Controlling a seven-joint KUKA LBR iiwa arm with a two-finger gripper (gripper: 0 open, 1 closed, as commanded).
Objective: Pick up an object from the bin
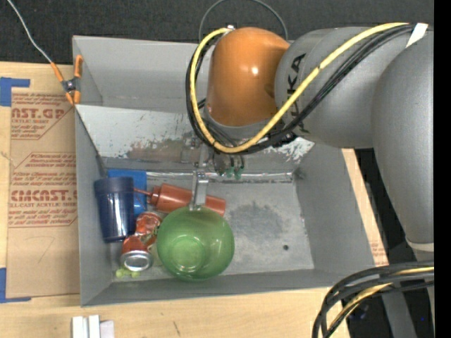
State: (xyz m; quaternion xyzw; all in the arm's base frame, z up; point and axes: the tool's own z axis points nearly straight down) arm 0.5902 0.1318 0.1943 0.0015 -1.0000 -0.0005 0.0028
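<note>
Low in the bin's left-centre, under the arm's orange cover, the claw hangs where the bowl rim meets the bottle. It looks to be touching or nearly touching both. Can't tell if it's spread or clenched, and nothing is visibly gripped.

Step, prob.: the descent onto a target, w/ the grasp not yet made. Likely target is the bottle or the bowl rim, can't tell which. Next move needs a clean close on one item w/o snagging the other, since they lie touching.

Bowl: green, round, smooth translucent plastic, mouth up. Bottle: orange-red, lying on its side, tapered nozzle pointing left. Further left are a can, red, dented metal, and a cup, blue, glossy cylinder, lying down. Bin: grey scuffed metal.
</note>
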